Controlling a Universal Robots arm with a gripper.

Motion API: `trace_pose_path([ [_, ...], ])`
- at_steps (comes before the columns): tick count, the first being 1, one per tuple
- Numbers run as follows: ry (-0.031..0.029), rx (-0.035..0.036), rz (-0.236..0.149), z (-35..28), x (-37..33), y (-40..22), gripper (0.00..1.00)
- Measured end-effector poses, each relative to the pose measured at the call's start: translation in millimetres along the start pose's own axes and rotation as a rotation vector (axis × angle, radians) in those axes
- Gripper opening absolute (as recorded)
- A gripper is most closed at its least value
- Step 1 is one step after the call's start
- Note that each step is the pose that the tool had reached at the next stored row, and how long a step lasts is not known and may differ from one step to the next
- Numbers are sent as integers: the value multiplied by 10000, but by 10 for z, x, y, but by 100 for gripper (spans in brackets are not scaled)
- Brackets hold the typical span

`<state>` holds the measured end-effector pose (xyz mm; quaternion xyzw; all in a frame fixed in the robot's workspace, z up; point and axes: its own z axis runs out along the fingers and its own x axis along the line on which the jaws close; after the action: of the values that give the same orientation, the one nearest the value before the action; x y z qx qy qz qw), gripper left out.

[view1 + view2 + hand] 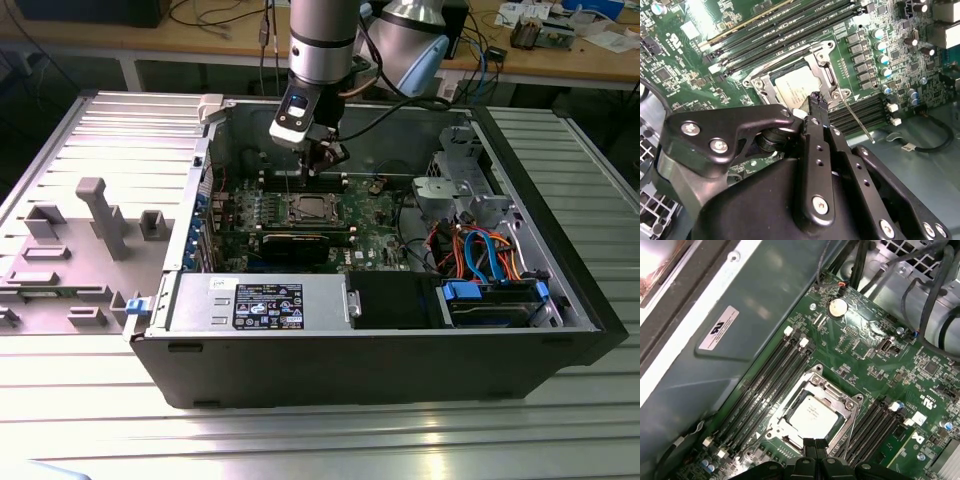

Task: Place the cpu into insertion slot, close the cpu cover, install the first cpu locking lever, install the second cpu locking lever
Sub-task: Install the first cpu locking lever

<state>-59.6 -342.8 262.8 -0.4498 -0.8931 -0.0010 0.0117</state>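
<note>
Your arm [322, 40] is silver-grey, with a white-and-black wrist unit [293, 112], a black cable [368, 50], and black gripper [818, 100] links bearing silver screws [821, 205].

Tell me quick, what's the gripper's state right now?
The gripper: closed, fingertips together, holding nothing, poised just above the cpu.

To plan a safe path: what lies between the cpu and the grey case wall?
Long black memory slots, side by side, as the first wrist view shows.
</note>
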Motion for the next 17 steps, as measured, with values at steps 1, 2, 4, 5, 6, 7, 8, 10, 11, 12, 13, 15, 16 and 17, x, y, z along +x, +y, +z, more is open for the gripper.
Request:
trace_pose_path([
  [1, -2, 0, -1, -1, 10, -14, 11],
  [2, -3, -2, -1, 0, 13, -17, 11],
  [4, -3, -2, -9, 0, 13, -19, 11],
  [5, -3, 0, -44, 0, 13, -19, 11],
  [6, -3, 0, -103, 0, 13, -19, 11],
  [7, -4, 3, -164, -1, 13, -19, 11],
  [8, -6, 8, -399, 0, 13, -20, 11],
  [10, -11, 18, -905, 0, 13, -20, 11],
  [11, -14, 26, -1292, 0, 13, -19, 11],
  [12, -16, 30, -1444, -4, 14, -19, 11],
  [13, -16, 30, -1499, -18, 14, -19, 11],
  [15, -19, 31, -1628, -74, 17, -23, 11],
  [16, -25, 24, -1695, -82, 18, -24, 11],
  [17, -27, 22, -1791, -82, 18, -23, 11],
])
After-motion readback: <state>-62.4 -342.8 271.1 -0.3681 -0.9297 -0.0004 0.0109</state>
